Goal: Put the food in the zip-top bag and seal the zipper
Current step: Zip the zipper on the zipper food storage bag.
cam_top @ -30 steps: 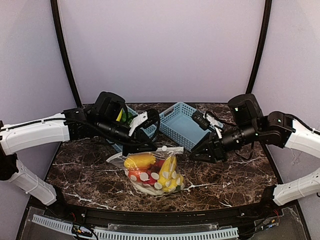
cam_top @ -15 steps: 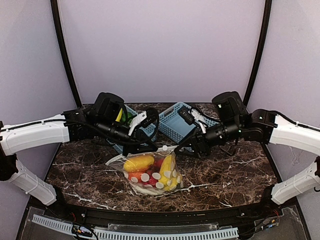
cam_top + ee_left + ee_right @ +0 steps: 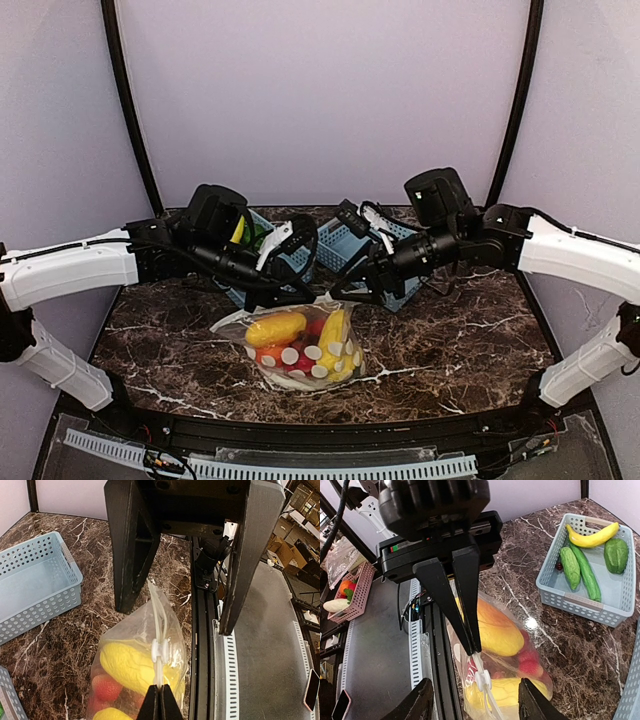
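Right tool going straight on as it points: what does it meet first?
Probably the white slider on the zipper, between the open fingers of the right tool; the left tool pinches just beyond.

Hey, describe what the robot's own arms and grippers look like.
The left arm and right arm have white shells, black joints and thin black cables. The left gripper and right gripper are black, with flat fingers tapering to points.

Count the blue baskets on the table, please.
2. The left basket stands at the back, left of centre, and holds food. The right basket stands beside it and looks empty. None seems hidden.
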